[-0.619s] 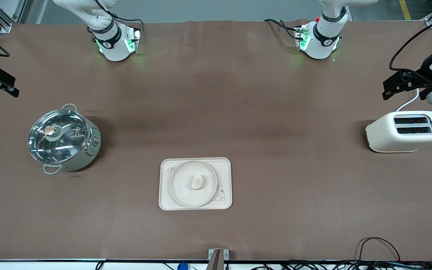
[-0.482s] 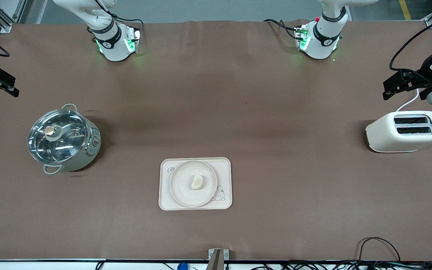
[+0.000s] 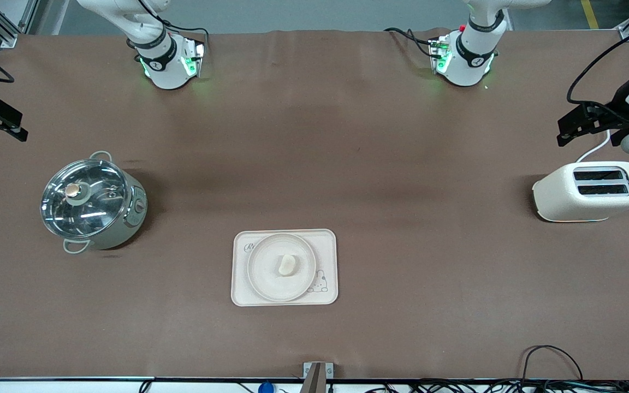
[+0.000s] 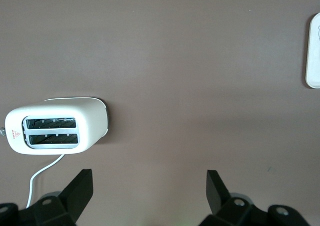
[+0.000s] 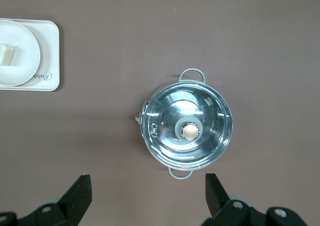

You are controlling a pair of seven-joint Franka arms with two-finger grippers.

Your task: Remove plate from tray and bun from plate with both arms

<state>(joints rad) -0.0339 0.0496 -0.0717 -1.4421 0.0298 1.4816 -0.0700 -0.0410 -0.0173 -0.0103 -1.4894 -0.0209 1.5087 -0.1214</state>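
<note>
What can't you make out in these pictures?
- Pot: its contents, hidden by glare on the glass lid in the front and right wrist views.
- Tray: its print, partly covered by the plate holding the bun; cut by the edge in both wrist views.
- Toaster: slot depths too dark to see.
- Left gripper and right gripper: open; the front view's edge cuts the right one off.

Nothing has visibly moved since the earlier pictures.
</note>
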